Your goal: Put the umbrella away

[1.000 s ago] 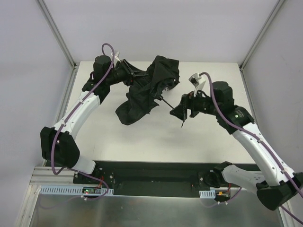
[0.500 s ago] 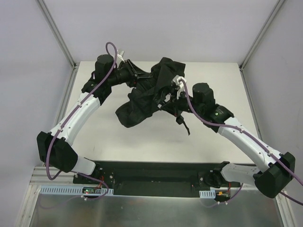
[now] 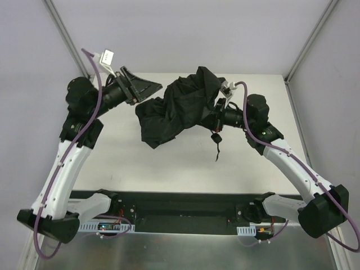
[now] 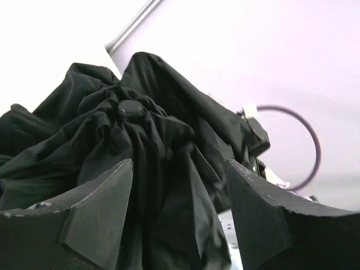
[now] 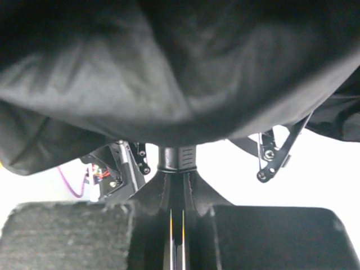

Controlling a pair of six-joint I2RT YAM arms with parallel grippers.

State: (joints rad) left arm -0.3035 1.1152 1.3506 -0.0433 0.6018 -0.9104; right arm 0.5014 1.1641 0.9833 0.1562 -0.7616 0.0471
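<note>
The umbrella (image 3: 180,104) hangs as a crumpled black heap above the back middle of the white table (image 3: 169,169). My right gripper (image 3: 218,118) is at its right side, shut on the thin metal shaft (image 5: 176,225) just below a black collar (image 5: 177,157); fabric (image 5: 169,67) hangs over it and bare ribs (image 5: 275,152) show to the right. A cord loop (image 3: 215,147) dangles under that gripper. My left gripper (image 3: 149,93) stands open just left of the heap. In the left wrist view the canopy (image 4: 146,146) fills the gap between the spread fingers (image 4: 84,214), with no grip on it.
Slanted metal frame posts (image 3: 70,42) stand at both back corners of the table. A black base rail (image 3: 180,205) with both arm mounts runs along the near edge. Grey walls close in the left, right and back sides.
My left gripper has opened, let go of the canopy and drawn back to the left. My right gripper moved in to the umbrella and shut on its shaft; the heap shifted slightly right.
</note>
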